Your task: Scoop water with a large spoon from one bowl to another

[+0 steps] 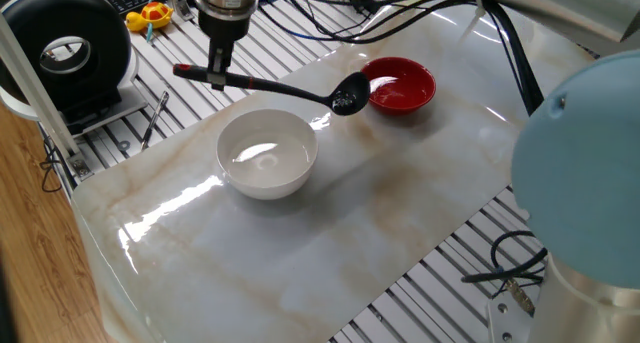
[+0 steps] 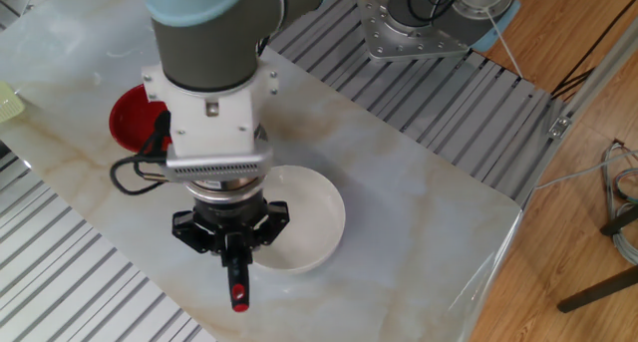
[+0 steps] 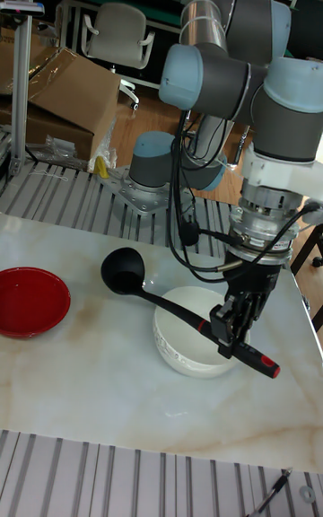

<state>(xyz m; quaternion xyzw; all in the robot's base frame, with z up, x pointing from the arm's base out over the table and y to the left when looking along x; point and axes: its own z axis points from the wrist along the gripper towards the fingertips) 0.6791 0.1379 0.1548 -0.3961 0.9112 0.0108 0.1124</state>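
My gripper [image 1: 215,71] is shut on the long thin handle of the large spoon [image 1: 348,92], a black ladle held nearly level above the table. Its scoop hangs in the air between the small red bowl [image 1: 401,86] and the wider white bowl [image 1: 267,154], just beside the red bowl's rim. From the tall fixed view the scoop [image 3: 123,270] is above the marble, right of the red bowl [image 3: 31,302] and left of the white bowl [image 3: 184,348]. The handle's red end [image 2: 239,303] sticks out past the gripper [image 2: 235,268]. A glossy sheen shows inside both bowls; water in the scoop cannot be made out.
The bowls rest on a marble slab [image 1: 380,233] over a slatted metal table. A black round device [image 1: 65,53], a yellow toy [image 1: 150,16] and cables lie at the far left. The arm's base [image 2: 429,28] stands behind the slab, and a blue arm joint [image 1: 585,173] fills the right foreground.
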